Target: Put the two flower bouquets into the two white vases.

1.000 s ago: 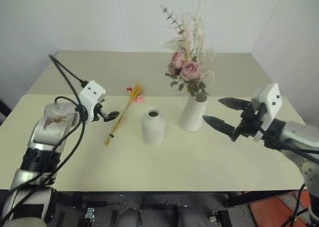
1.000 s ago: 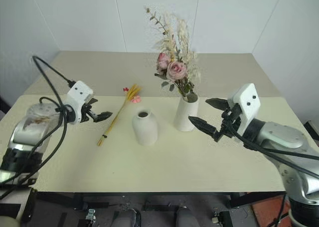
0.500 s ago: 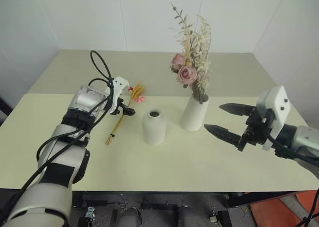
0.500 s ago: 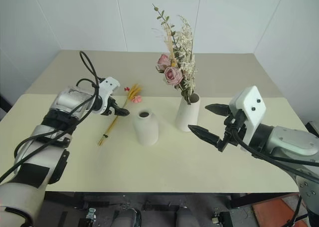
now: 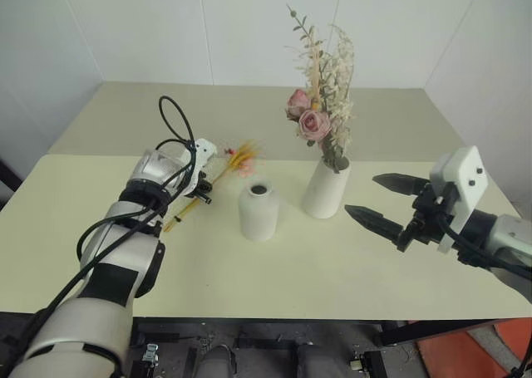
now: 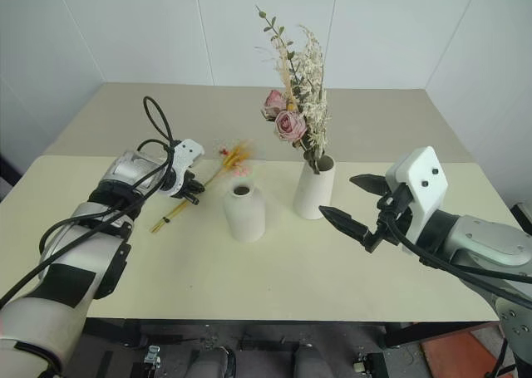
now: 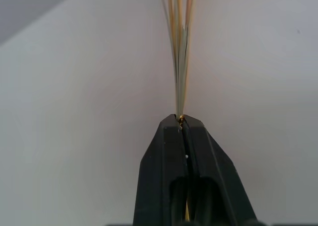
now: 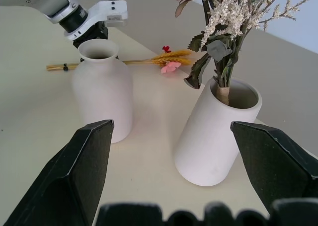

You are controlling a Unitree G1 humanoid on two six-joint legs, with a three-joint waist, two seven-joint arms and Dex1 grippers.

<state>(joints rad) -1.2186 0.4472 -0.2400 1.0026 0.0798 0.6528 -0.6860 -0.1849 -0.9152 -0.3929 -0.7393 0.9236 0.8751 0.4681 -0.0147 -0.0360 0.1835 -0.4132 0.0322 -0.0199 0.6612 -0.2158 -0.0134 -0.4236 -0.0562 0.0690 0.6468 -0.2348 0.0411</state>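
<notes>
Left end effector [image 6: 194, 198]: sat left of centre in the head views, its two black fingers [image 7: 166, 151] pressed together on the yellow stems of the slim bouquet [image 6: 204, 181], clamped part-way along their length.
Slim bouquet: lay slanted from lower left to upper right, left of centre; its tied stem end rested on the table [image 5: 274, 278], while the orange plumes and small pink blooms pointed toward the upper right, just above and left of the short vase. Whether the flower end touched the table could not be told.
Short vase [image 5: 258, 211]: stood upright near the centre of the frame, round-shouldered, its narrow neck empty, just right of the gripped stems.
Tall vase [image 5: 326, 188]: stood right of the short vase and close to it, leaning slightly to the right, wide mouth up.
Bushy bouquet [image 5: 320, 104]: sat in the tall vase, with pink roses, cream sprigs and greenery rising toward the upper centre.
Right end effector [image 5: 385, 200]: hung above the table at the right of the frame, fingers spread wide and empty, tips pointing left toward the tall vase and apart from it.
</notes>
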